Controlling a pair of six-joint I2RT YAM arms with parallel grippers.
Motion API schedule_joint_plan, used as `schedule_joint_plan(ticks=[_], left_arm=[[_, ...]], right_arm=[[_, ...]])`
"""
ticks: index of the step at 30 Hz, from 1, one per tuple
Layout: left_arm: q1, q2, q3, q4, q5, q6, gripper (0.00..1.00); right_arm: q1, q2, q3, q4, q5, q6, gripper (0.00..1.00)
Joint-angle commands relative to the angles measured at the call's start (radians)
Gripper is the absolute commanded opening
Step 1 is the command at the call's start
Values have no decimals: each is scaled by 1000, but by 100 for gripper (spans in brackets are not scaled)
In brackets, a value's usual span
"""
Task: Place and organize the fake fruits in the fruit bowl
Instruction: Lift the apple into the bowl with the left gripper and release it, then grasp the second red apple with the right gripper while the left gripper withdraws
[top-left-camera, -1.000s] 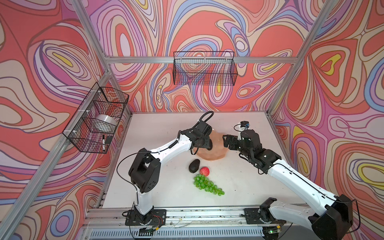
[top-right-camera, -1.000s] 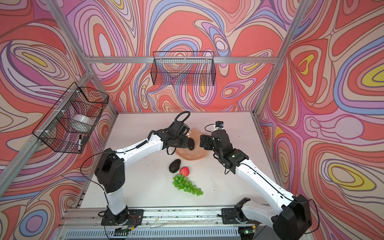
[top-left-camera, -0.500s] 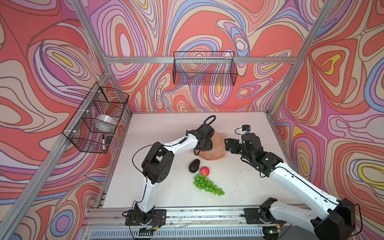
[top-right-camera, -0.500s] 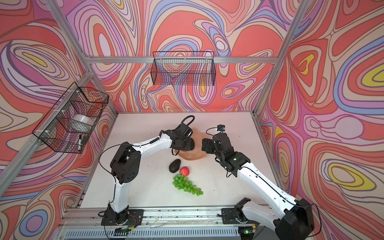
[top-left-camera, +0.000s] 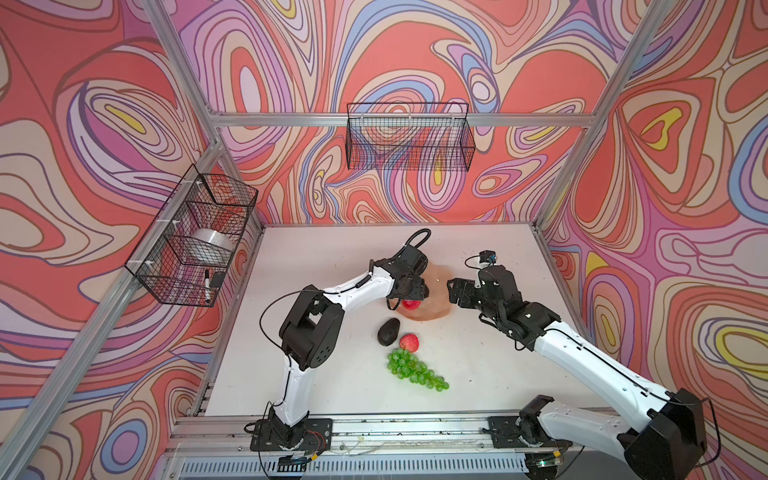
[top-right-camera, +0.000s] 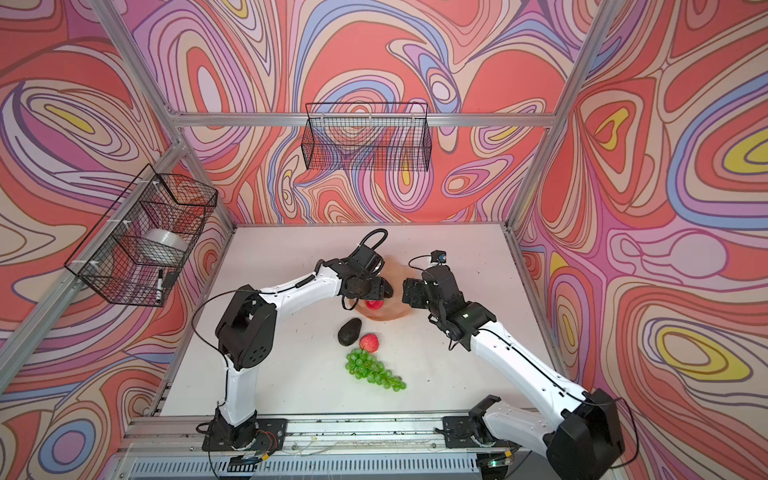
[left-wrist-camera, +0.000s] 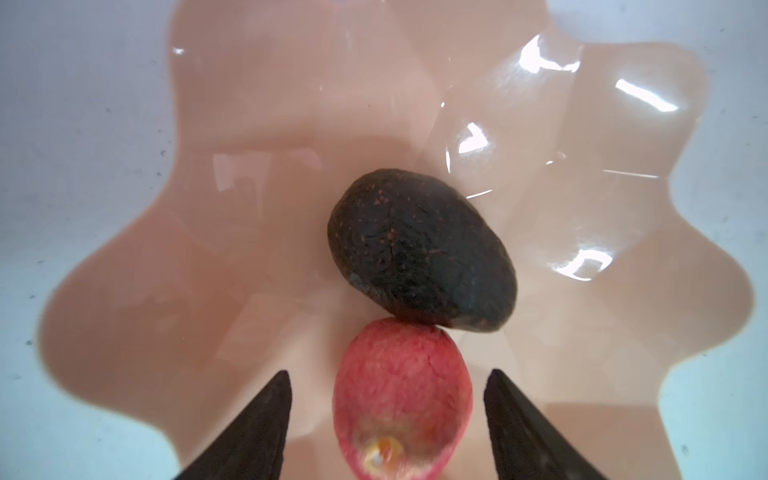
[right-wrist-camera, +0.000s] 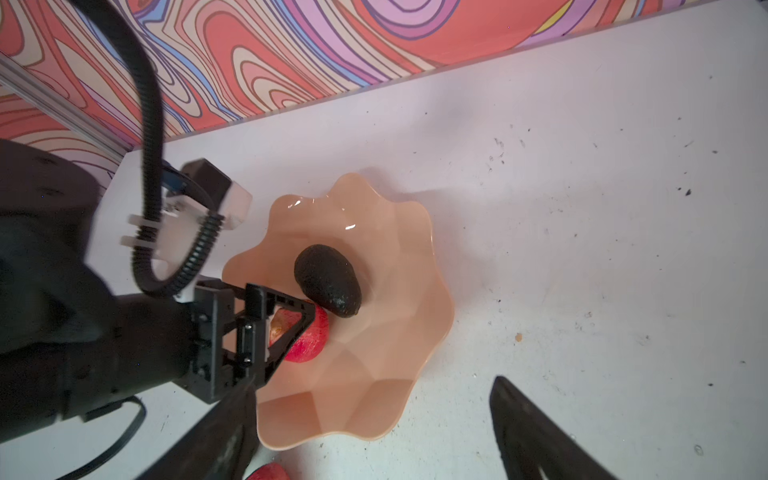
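The fruit bowl is seen on the white bench, toward the back middle, in both top views. Two fruits are lodged inside it. One avocado is laid on its side near the centre. One apple is pressed against it, stem end turned toward the left wrist camera.

The left gripper is held low over the bowl. Its jaws are set apart on either side of that apple, with a strip of bowl showing on each side, so nothing is gripped. In the right wrist view the same apple is partly covered by the black frame of one left jaw, and the avocado is seen clear beside it.

The right gripper is placed just beside the bowl's right edge in both top views. Its jaws are spread wide and nothing is clamped. In the right wrist view the bowl's near rim shows between them. Neither jaw touches the rim.

Three fruits are left on the bench in front of the bowl. A second avocado is tilted there, with a second apple just beside it on the right; contact cannot be told. The grapes are laid just in front of that apple, the bunch trailing toward the front right.

A side wire basket is fixed to the left wall, with a tape roll and a marker held in it.
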Motion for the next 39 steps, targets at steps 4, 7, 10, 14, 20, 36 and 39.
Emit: schedule_joint_plan(ticks=[4,7,10,14,20,36,39], left_arm=[[28,-425,-207,135,-160,13,78],[29,-650,-388,223,-309,15,86],[33,-853,-567,273,-452,20,92],[42,-1079,-760,257,-591,-37,97],[46,-1318,-924,122,-670,-167,98],[47,-1327,-909,75,-671,-155,100],[47,-1306,-901,78,-667,-150,100]], right_arm=[[152,70,12,-39,-8,57,88],[274,129,-4,-48,27,148,87],[370,169,-48,-19,52,247,86],[418,241,-51,6,48,308,86],[431,373,7,19,51,323,86],[431,532,44,84,35,353,65],[432,511,24,78,47,369,57]])
